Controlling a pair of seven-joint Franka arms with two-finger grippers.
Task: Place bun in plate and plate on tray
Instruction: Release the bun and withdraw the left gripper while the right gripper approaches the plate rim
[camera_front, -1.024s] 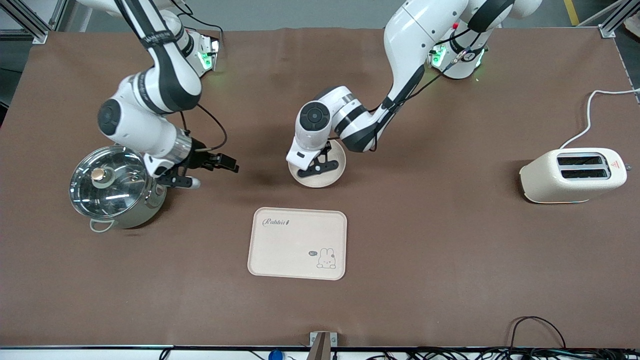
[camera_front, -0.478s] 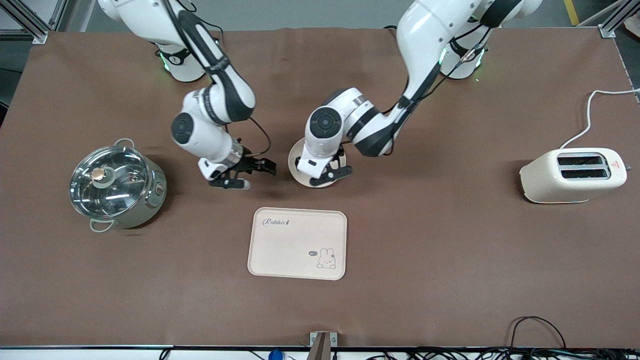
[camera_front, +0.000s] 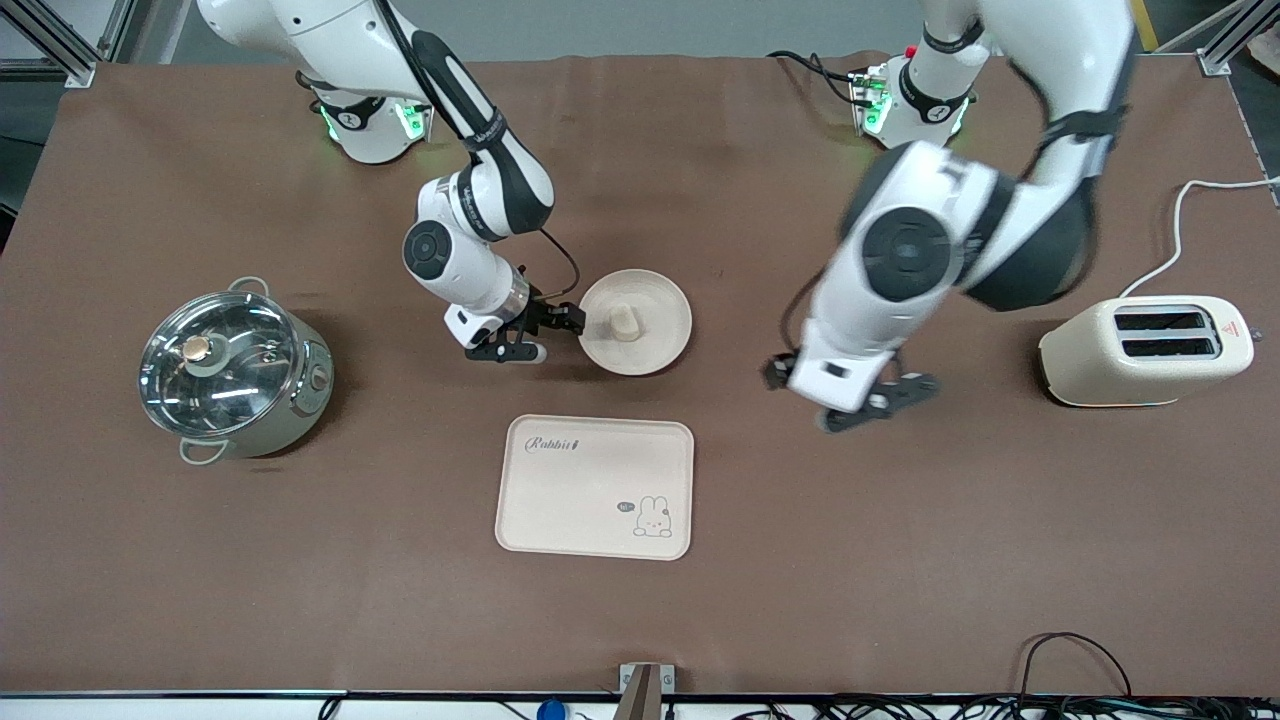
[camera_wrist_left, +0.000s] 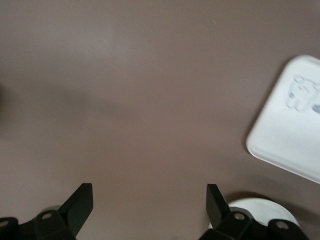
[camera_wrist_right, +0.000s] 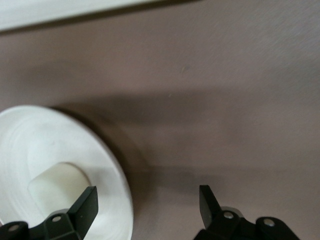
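The bun (camera_front: 625, 322) lies in the round cream plate (camera_front: 660, 300), which sits on the brown table farther from the front camera than the rabbit tray (camera_front: 595, 487). My right gripper (camera_front: 545, 335) is open and low beside the plate's rim, toward the right arm's end. In the right wrist view its gripper (camera_wrist_right: 147, 202) straddles the plate's (camera_wrist_right: 50, 145) edge, with the bun (camera_wrist_right: 55, 185) by one finger. My left gripper (camera_front: 850, 400) is open and empty over bare table between plate and toaster. The left wrist view shows that gripper (camera_wrist_left: 148, 200) open, with the tray's (camera_wrist_left: 295, 125) corner.
A steel pot with a glass lid (camera_front: 230, 370) stands at the right arm's end of the table. A cream toaster (camera_front: 1145, 350) with its white cable stands at the left arm's end. The tray's edge (camera_wrist_right: 50, 12) also shows in the right wrist view.
My left gripper has left the plate and swung toward the toaster, leaving the bun in the plate. My right gripper has moved from the pot to the plate's rim.
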